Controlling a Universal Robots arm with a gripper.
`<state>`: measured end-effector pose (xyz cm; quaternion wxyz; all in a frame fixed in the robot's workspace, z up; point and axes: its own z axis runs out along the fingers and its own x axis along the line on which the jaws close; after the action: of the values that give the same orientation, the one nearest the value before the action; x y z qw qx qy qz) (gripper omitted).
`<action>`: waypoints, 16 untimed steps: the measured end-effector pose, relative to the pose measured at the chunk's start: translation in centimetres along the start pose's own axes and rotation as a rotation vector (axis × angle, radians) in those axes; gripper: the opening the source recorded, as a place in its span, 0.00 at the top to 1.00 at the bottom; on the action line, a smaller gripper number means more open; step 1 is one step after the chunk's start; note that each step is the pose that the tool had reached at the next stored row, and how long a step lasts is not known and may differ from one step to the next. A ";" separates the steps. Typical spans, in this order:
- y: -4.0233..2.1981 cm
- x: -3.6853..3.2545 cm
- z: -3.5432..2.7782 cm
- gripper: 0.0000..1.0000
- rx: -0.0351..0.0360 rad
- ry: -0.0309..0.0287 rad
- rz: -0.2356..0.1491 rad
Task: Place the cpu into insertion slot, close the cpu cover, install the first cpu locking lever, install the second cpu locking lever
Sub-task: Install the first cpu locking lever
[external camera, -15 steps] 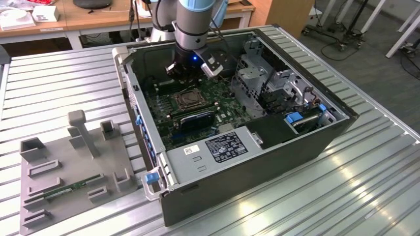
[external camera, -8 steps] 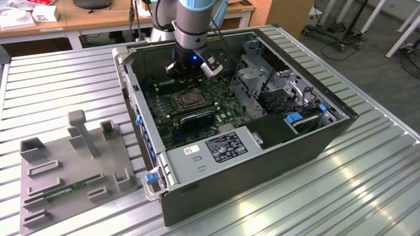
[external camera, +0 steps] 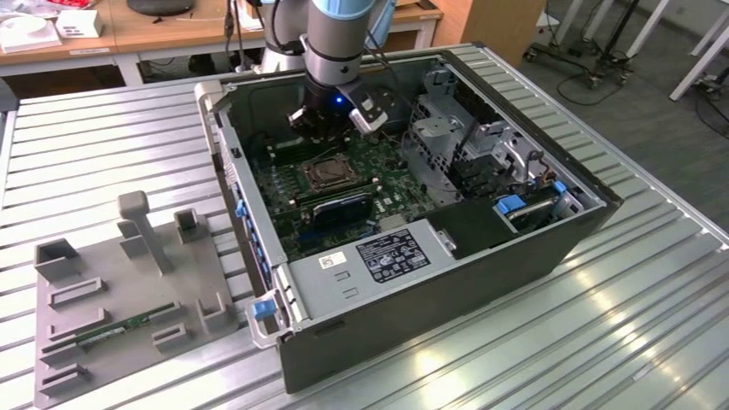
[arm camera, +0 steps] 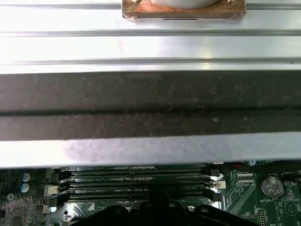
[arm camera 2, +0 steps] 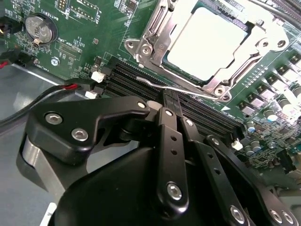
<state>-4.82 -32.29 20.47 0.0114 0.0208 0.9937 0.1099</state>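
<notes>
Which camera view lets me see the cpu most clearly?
The second wrist view: the cpu is close up, its pale face plain inside the metal cover. The exterior view gives a small, distant square on the board. The first wrist view faces the memory slots and a case wall.

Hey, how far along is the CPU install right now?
Looks done: the cpu sits in the insertion slot, with the cpu cover down over it. In hand: the gripper, fingers together, is at a thin locking lever beside the memory slots. Left: I cannot tell whether either lever is latched, so both may remain.
</notes>
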 end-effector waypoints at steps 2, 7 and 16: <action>0.00 -0.01 0.00 0.89 -0.0003 -0.0008 0.003; -0.05 -0.01 -0.01 0.89 -0.0024 -0.0007 0.004; 0.06 0.02 -0.52 0.89 -0.0038 -0.0008 0.004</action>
<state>-4.85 -32.34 20.99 0.0116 0.0226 0.9934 0.1118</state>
